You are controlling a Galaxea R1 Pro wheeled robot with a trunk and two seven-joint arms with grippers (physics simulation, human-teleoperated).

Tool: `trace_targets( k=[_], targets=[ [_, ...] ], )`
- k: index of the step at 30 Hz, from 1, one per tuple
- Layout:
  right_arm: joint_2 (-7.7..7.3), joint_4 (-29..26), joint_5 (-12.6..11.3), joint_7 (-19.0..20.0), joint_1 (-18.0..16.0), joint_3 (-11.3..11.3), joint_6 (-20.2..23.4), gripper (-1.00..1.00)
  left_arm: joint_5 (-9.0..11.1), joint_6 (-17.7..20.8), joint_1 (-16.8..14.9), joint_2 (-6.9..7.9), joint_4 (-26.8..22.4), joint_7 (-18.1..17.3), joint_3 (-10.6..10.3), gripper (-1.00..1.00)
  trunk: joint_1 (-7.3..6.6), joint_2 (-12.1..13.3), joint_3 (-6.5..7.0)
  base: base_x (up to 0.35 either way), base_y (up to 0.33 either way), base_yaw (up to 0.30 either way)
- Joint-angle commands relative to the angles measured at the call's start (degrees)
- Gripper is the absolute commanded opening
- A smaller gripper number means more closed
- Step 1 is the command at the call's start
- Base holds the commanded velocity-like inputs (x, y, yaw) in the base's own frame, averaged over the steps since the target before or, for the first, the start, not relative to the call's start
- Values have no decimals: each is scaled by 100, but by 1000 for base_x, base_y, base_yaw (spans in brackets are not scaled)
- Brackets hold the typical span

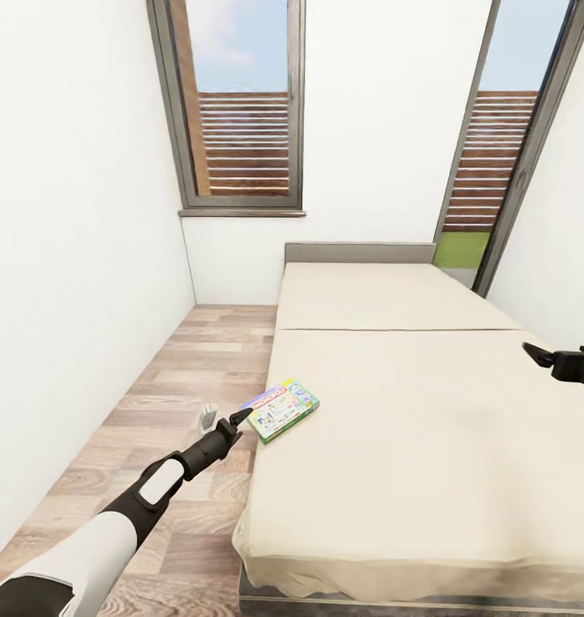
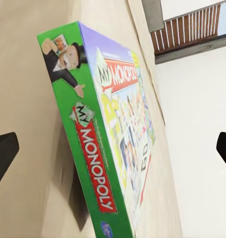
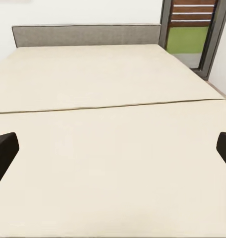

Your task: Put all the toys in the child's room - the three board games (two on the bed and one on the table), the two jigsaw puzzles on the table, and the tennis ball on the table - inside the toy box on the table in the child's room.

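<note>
Nearest in the head view, the left arm reaches forward over the wood-plank floor (image 1: 185,360), and the left gripper (image 1: 239,419) sits just beside the near corner of the board game (image 1: 280,409); its jaws stand wide with nothing between them, for the left wrist view shows the two dark fingertips (image 2: 3,153) at either edge with the green-edged Monopoly box (image 2: 100,148) lying between and beyond them. The box rests flat on the beige sheet at the left edge of the bed (image 1: 429,428), one corner seeming to overhang the side, though the angle makes that hard to confirm.

Farther to the right, the right gripper (image 1: 540,354) hovers above the sheet at the bed's far side; its jaws are likewise spread wide and empty, with bare sheet ahead of them in the right wrist view. Beyond lie the grey headboard (image 1: 359,252) and the tall dark-framed windows (image 1: 241,103).

The step in hand looks to be the pickup of this game from the bed; the next move likely calls for easing the left jaws forward until they straddle the thin green edge, then closing squarely so the flat box does not pivot or slide off the mattress.
</note>
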Motion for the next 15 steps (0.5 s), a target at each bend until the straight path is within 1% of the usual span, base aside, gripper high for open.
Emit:
trace_targets(
  k=[1,9,15],
  targets=[
    [1,-4,39,47,0,-6,24,100,60,37,-3,5,-1,-6,-25,100,-1,-2,-5,0,0,-96],
    [0,-4,39,49,41,-6,25,100,53,37,1,21,-1,-6,-18,100,-1,-2,-5,0,0,-34],
    [0,-4,39,49,51,-6,25,100,50,37,-4,122,5,2,-16,100,-1,-2,-5,0,0,-4]
  ],
)
